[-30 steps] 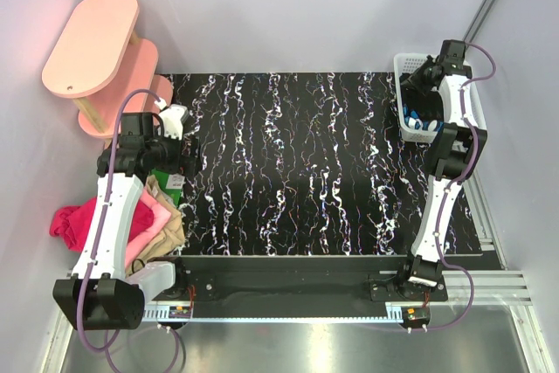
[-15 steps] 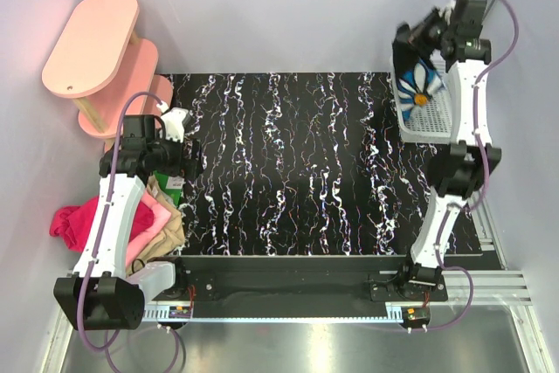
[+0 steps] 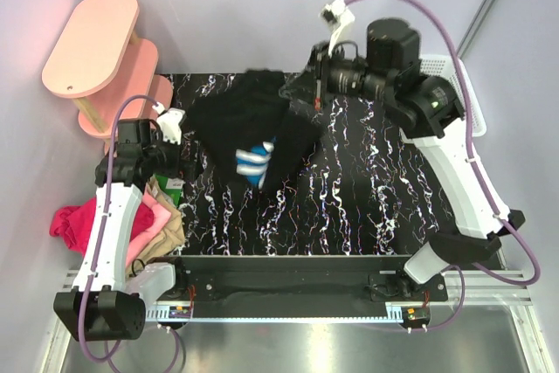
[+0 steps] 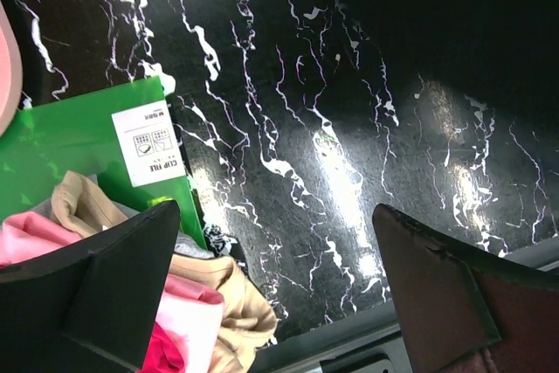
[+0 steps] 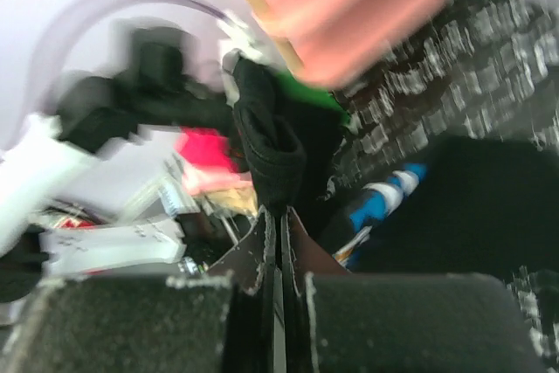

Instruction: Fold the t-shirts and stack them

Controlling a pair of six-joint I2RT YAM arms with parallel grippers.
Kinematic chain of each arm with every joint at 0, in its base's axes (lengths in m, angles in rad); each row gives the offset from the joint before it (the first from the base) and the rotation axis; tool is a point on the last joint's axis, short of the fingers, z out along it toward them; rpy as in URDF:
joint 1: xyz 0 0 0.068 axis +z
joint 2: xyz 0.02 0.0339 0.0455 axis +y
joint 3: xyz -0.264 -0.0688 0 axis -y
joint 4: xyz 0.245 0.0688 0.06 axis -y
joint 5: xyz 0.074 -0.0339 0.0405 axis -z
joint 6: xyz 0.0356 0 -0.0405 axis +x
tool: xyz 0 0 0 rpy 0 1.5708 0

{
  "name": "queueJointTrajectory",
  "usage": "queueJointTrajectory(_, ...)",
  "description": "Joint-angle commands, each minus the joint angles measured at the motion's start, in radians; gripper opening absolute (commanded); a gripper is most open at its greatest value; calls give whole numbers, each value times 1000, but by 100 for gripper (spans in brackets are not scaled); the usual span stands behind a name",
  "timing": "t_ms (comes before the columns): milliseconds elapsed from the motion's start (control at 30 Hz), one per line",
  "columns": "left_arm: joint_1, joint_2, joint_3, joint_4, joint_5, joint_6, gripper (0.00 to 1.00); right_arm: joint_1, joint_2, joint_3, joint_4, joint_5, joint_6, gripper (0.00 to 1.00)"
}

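My right gripper (image 3: 307, 91) is shut on the black t-shirt (image 3: 249, 124) and holds it up over the middle of the table; its blue and white print (image 3: 254, 162) hangs low. In the right wrist view the shut gripper (image 5: 278, 216) pinches a black fold (image 5: 266, 150); the view is blurred. My left gripper (image 3: 175, 124) is open and empty at the table's left edge. Its wrist view shows its open gripper (image 4: 275, 290) over bare table, beside tan (image 4: 229, 303) and pink cloth (image 4: 188, 321). A pile of pink, magenta and tan t-shirts (image 3: 153, 216) lies at the left.
A green packet with a white label (image 4: 83, 141) lies by the pile, seen also from above (image 3: 169, 183). A pink tiered shelf (image 3: 96, 41) stands at the back left. A white basket (image 3: 454, 85) sits at the back right. The table's marbled black top (image 3: 367, 189) spans the middle.
My right arm has lifted the black t-shirt out of the white basket and swung it left over the table's middle. The left arm has barely moved.
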Motion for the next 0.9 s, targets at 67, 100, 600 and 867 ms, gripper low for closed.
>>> queueJointTrajectory(67,5,-67,-18,39,30,12,99,-12,-104,-381,-15,193,-19,0)
queueJointTrajectory(100,6,-70,-20,39,33,12,99,-10,-112,-438,-9,213,-19,0)
queueJointTrajectory(600,5,-67,-21,-115,153,154,99,-200,-259,-832,-63,715,140,0)
queueJointTrajectory(867,-21,-6,-28,-169,122,242,94,-461,-286,-1000,58,348,290,42)
